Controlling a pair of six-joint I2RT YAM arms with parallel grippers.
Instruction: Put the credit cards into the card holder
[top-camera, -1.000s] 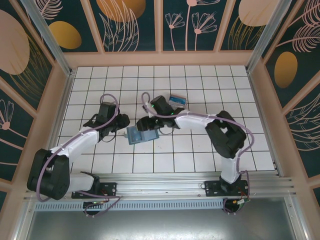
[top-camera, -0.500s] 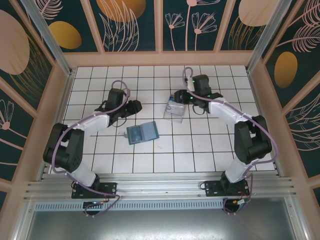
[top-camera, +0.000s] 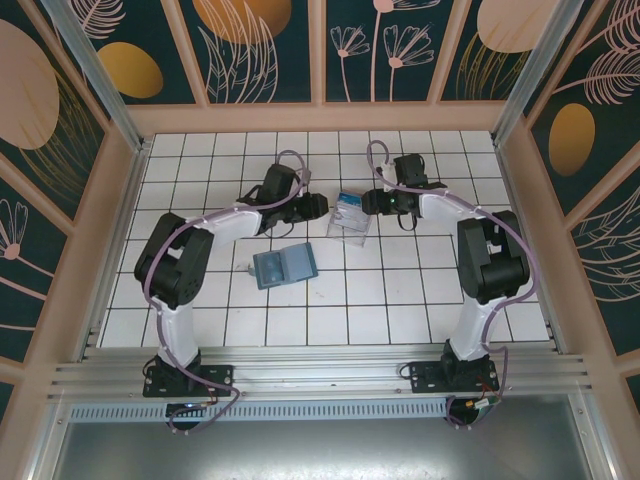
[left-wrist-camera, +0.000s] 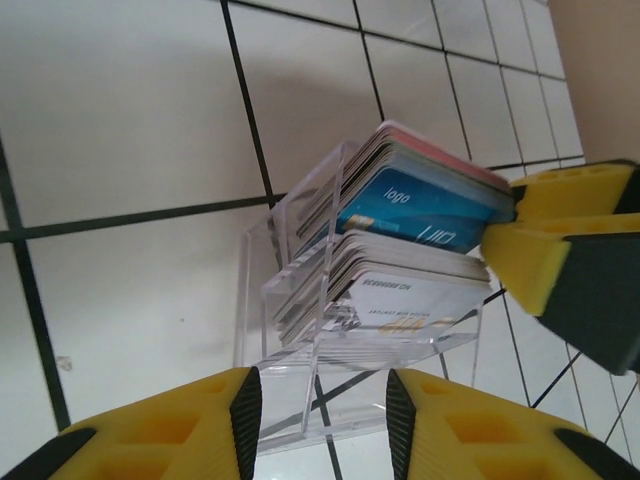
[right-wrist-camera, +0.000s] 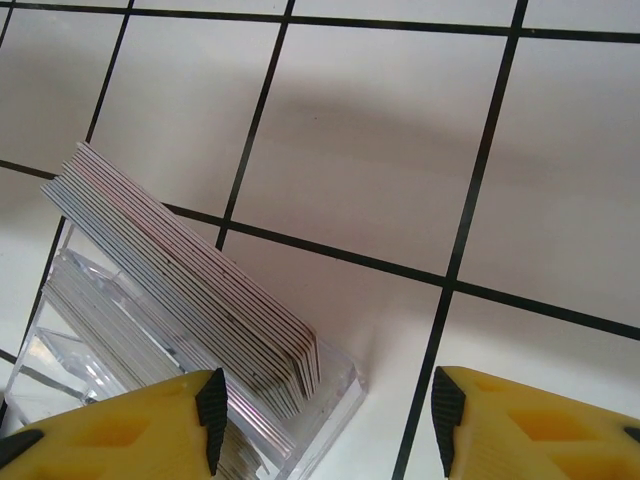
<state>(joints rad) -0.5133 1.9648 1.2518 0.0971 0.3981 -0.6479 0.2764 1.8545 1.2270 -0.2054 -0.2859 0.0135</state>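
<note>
The credit cards (left-wrist-camera: 420, 205) stand in stacks in a clear plastic tray (top-camera: 350, 222). A blue card faces the left wrist camera, with a whitish card (left-wrist-camera: 415, 300) in the stack below it. The right wrist view shows the card edges (right-wrist-camera: 190, 270). My left gripper (top-camera: 318, 207) is just left of the tray, open (left-wrist-camera: 320, 420), with the tray's near wall in front of its pads. On the tray's right side my right gripper (top-camera: 366, 203) is open (right-wrist-camera: 325, 415), its left finger by the tray corner. The teal card holder (top-camera: 284, 266) lies flat on the tiles, nearer than both grippers.
The white tiled floor (top-camera: 400, 300) is enclosed by wooden walls (top-camera: 320, 118) on three sides. One yellow finger of the right gripper (left-wrist-camera: 575, 260) appears in the left wrist view, close to the blue card's edge. Both arms reach far out from the near rail (top-camera: 320, 365).
The right arm swung from over the card holder to the tray's right side. The left gripper travelled back and right, from left of the card holder to the tray's left side.
</note>
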